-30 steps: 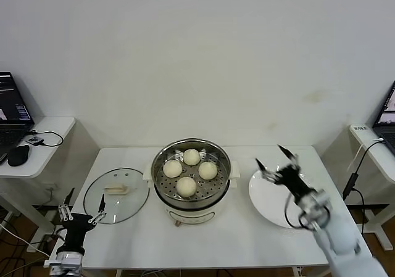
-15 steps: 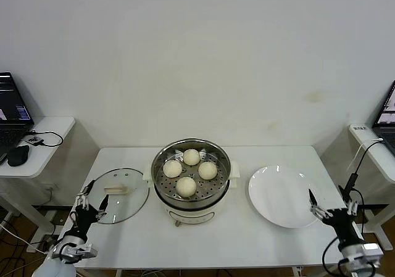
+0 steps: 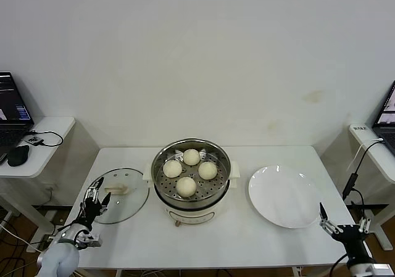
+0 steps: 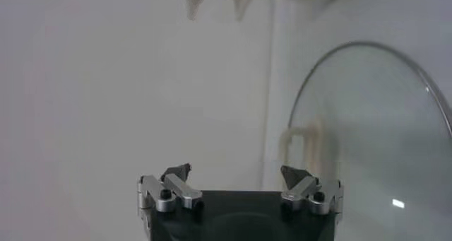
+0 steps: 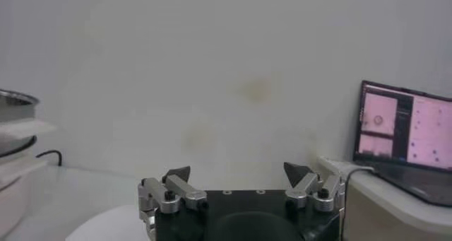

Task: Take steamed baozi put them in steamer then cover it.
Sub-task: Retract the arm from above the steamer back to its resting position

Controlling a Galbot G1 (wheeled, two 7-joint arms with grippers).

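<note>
Several cream-white baozi (image 3: pixel 186 185) lie on the perforated tray inside the steamer (image 3: pixel 192 216) at the table's middle. The steamer stands uncovered. Its glass lid (image 3: pixel 126 203) with a cream handle lies flat on the table to the left; the left wrist view shows that lid (image 4: pixel 367 143) close ahead. My left gripper (image 3: pixel 95 195) hovers open and empty at the lid's left rim, and in its own view the left gripper (image 4: pixel 240 175) holds nothing. My right gripper (image 3: pixel 344 225) hangs open and empty off the table's front right corner; the right gripper (image 5: pixel 240 173) shows mostly wall ahead.
A white plate (image 3: pixel 284 195) with nothing on it lies to the right of the steamer. Side desks with laptops stand beyond both ends of the white table (image 3: pixel 216 240); one laptop (image 5: pixel 406 129) shows in the right wrist view. A cable hangs at the right desk.
My right arm drew back from above the plate to the front right corner and sank a little. My left gripper sank and moved in toward the lid's rim.
</note>
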